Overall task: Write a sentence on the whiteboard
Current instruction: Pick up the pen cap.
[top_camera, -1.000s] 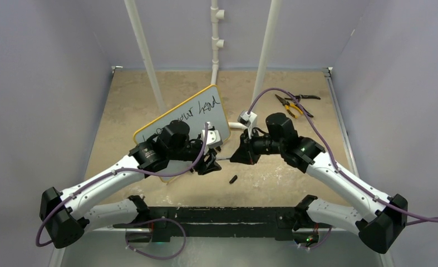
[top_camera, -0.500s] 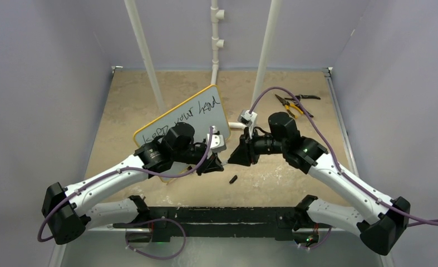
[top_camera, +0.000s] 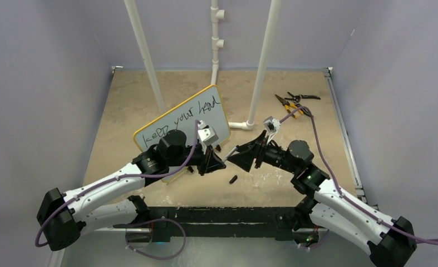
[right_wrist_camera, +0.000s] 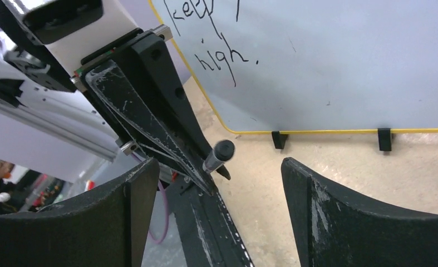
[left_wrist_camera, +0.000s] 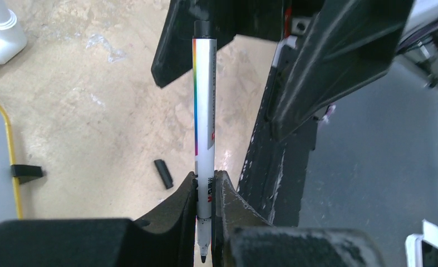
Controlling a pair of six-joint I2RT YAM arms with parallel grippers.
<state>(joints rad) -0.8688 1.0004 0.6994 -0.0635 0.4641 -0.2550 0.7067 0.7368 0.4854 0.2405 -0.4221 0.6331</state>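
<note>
From above, the left arm (top_camera: 111, 181) lies across the near part of the whiteboard (top_camera: 217, 118). Only "keep your head" of the sentence (top_camera: 175, 120) reads there, and the second line is covered. The right wrist view catches "high." under a cut-off "keep". The whiteboard rests on its small black feet (right_wrist_camera: 384, 139) on the table (top_camera: 127, 100), left of centre and turned at an angle. The two grippers meet just off its near right corner. From above they make a dark tangle in which what they hold is hard to pick out. The wrist views are clearer. The left gripper (left_wrist_camera: 205, 181) is clamped on a marker (left_wrist_camera: 203, 111) (white barrel, rainbow stripe down one side), whose bare tip pokes back between the fingers toward the camera. The right gripper (right_wrist_camera: 219, 167) has its jaws wide apart, with the marker's black butt end between them. Whether either finger touches it I cannot tell. A small black cap (left_wrist_camera: 163, 173) lies on the table near the grippers. Pliers (top_camera: 293, 103) lie at the far right, well apart from everything else.
</note>
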